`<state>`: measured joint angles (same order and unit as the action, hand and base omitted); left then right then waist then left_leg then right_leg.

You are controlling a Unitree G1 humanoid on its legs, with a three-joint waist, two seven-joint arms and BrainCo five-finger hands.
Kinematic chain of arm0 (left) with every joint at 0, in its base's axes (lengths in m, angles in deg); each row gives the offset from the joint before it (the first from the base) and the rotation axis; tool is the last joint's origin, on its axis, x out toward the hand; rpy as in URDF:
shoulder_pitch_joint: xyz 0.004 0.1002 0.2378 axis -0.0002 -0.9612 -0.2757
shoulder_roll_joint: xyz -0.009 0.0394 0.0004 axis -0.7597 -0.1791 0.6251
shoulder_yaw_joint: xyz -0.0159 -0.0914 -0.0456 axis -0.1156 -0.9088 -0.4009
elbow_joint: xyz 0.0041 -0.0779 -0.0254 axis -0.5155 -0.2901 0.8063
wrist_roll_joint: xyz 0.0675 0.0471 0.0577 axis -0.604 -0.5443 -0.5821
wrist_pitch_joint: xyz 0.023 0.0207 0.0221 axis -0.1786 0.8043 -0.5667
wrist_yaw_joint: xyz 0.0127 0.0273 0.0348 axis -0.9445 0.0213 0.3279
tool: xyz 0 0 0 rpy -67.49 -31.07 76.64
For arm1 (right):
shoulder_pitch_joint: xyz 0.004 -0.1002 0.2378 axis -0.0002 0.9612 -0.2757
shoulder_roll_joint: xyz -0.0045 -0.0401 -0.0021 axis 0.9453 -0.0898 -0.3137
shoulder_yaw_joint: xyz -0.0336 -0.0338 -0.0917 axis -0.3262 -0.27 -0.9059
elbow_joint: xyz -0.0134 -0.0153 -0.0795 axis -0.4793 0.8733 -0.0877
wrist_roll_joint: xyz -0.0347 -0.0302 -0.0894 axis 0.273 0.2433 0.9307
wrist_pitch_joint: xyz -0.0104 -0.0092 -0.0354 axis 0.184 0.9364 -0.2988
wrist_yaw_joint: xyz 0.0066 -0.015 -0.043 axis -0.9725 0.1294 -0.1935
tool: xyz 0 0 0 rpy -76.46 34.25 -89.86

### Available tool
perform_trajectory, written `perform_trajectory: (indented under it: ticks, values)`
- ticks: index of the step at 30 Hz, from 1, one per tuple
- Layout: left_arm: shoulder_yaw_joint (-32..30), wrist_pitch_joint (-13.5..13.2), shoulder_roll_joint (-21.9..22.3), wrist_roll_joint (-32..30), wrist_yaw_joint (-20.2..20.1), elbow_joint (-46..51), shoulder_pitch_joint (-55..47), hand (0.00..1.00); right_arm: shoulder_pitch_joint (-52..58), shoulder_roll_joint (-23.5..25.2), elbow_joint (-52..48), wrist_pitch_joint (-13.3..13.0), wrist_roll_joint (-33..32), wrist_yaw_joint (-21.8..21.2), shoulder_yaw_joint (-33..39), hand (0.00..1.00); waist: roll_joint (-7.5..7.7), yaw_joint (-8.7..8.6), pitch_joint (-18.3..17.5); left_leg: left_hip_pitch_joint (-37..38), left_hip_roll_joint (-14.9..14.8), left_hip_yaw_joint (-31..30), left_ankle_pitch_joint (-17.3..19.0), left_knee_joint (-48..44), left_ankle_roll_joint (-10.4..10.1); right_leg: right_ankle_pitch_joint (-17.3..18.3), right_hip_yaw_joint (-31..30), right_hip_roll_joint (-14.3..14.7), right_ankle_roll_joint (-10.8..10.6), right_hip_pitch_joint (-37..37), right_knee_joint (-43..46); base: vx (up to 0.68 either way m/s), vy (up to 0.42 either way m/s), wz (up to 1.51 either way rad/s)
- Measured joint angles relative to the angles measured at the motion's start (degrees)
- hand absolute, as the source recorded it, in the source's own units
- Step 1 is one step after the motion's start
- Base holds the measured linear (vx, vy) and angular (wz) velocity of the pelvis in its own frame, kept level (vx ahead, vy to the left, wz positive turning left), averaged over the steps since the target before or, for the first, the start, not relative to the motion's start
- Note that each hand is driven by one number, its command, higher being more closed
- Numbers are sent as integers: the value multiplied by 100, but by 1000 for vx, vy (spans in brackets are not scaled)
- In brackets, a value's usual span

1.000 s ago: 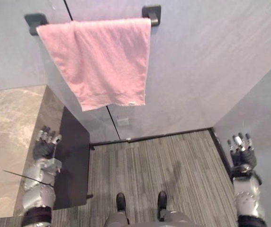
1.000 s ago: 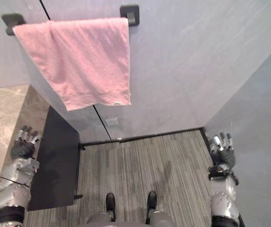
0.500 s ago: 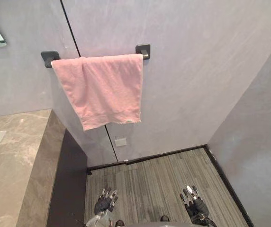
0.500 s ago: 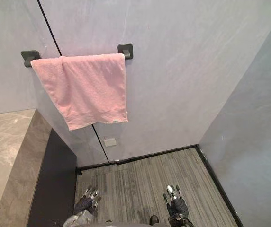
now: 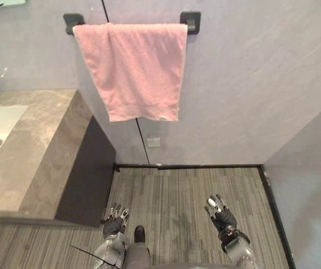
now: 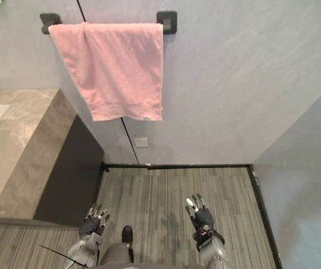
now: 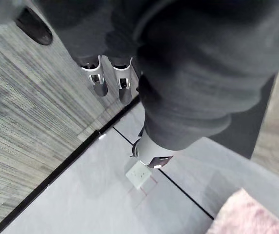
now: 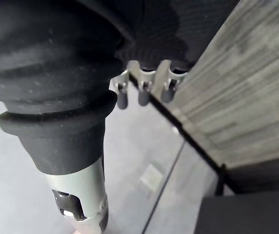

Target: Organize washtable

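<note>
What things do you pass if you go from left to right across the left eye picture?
white sink → grey stone washtable top → pink towel → the robot's right hand

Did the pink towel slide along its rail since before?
No. The pink towel still reaches from the left bracket to the right bracket, just as before. The whole view shifted, so the camera moved, not the towel.
</note>
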<state>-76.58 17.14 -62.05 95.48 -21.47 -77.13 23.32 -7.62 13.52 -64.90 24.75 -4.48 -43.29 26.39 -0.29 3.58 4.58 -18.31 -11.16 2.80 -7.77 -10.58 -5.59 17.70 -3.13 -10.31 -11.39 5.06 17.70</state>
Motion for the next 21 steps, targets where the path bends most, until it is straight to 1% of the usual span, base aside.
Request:
perform_trajectory:
  ticks: [1,2,3,4,5,6,7,8,9,10,11,12,13,14,15,16,17,18,19,20,21]
  values:
    - [1,-6,5,11,43,-20,10,0,-84,-47,0,1,1,-2,-67,0,-16,28,18,-57,-63,-69,-36,-28,-56,87,86,66,57,73,-163,-250,-323,35]
    - [-10,-43,25,117,53,-43,6,0,-240,-133,-4,-1,28,-27,-151,0,-79,42,97,-105,-183,-286,-198,3,-172,216,298,300,239,275,-433,-271,-272,49]
    - [-17,-53,11,175,54,-141,29,0,-269,-136,-3,-1,45,-43,-160,0,-113,34,179,-89,-240,-470,-460,105,-140,334,461,493,449,450,-489,-334,-330,68]
    - [5,-53,5,214,47,-200,29,0,-258,-157,3,-1,49,-44,-154,0,-149,24,224,-64,-282,-536,-656,189,-99,381,518,611,538,504,-455,-241,-220,83]
    - [19,-51,28,218,49,-289,26,0,-242,-209,8,1,52,-43,-131,0,-203,21,303,-11,-338,-560,-1128,399,31,426,659,767,634,510,-267,-353,-238,113]
    - [51,-48,20,218,49,-335,35,0,-191,-272,-19,-2,52,-42,-22,0,-181,-49,446,21,-244,-584,-2209,938,548,423,979,873,897,485,-105,-432,-213,137]
    - [59,-37,32,218,45,-347,69,0,-176,-306,-18,6,57,-42,89,0,-125,-102,551,-233,-132,-410,-1858,370,293,426,1329,857,1022,424,-48,-445,-205,127]
    - [70,-18,17,215,43,-354,41,0,-126,-296,-12,-1,57,-36,163,0,-114,-115,544,-431,-72,-283,-1218,-333,191,421,1463,834,1046,318,42,-342,-138,91]
    - [60,-18,-25,215,33,-354,13,0,9,-298,-27,-43,54,-29,339,0,-92,-124,538,-743,71,14,107,-1935,622,381,1651,770,1115,59,206,-362,-123,72]
    - [52,-21,-97,213,31,-347,8,0,176,-308,-42,-45,49,-26,372,0,-85,-144,543,-739,75,292,943,-3021,779,307,1756,731,1195,-149,312,-286,-81,55]
    - [52,-21,-102,213,30,-343,9,0,196,-306,-45,-45,49,-26,371,0,-86,-144,543,-722,59,319,1015,-3098,798,304,1772,730,1198,-159,323,-223,-21,51]
    - [25,-24,-109,213,24,-268,-14,0,430,-289,-140,-37,48,-27,335,0,-224,-135,484,-541,-257,633,1576,-3671,1081,297,2001,784,1206,-308,551,-139,-52,70]
    - [83,-42,-101,214,14,-189,16,0,569,-318,-257,-31,45,-27,345,0,-318,-190,524,-502,-312,988,1590,-3326,1048,314,2186,957,1262,-507,921,-196,-65,106]
    - [135,-43,-136,212,7,-181,52,0,604,-267,-240,7,47,-27,327,0,-334,-259,540,-420,-162,929,1511,-2836,939,449,2166,982,1419,-666,893,-351,-165,217]
    - [16,-22,-254,208,-28,-199,236,0,657,29,-183,6,39,-45,432,0,137,-647,461,195,453,682,1400,-1387,757,107,2158,888,1621,-575,141,-273,-115,217]
    - [-12,-18,-247,206,-23,-196,274,0,697,136,-207,-10,23,-51,474,0,176,-667,462,288,339,975,1604,-1763,1000,-52,2450,801,1570,-517,27,-311,-130,235]
    - [9,-50,-285,197,-33,-201,316,0,715,268,-214,-28,-12,-39,624,0,135,-609,457,749,-138,1599,2116,-2651,945,-134,2821,739,1610,-472,-14,-151,-49,179]
    - [87,-27,-318,179,-35,-269,329,0,742,287,-236,-68,-26,-50,697,0,70,-715,328,1237,-440,1859,2193,-2564,583,-184,3290,702,1657,-499,-45,-189,-45,178]
    - [167,-23,-316,162,-40,-295,346,0,759,310,-216,-80,-26,-47,767,0,17,-782,278,1413,-560,1933,2177,-2378,497,-186,3516,649,1654,-555,-13,-224,65,213]
    - [379,-2,-311,116,-61,-310,477,0,783,322,-180,-98,-26,-30,954,0,-83,-878,196,1757,-697,2097,2015,-1796,293,-184,3915,457,1651,-747,143,-211,132,193]
    - [523,26,-304,75,-93,-306,528,0,772,315,-150,-109,-28,-19,1095,0,-155,-911,143,1975,-702,2277,1815,-1232,-18,-214,4175,287,1600,-876,252,-208,173,228]
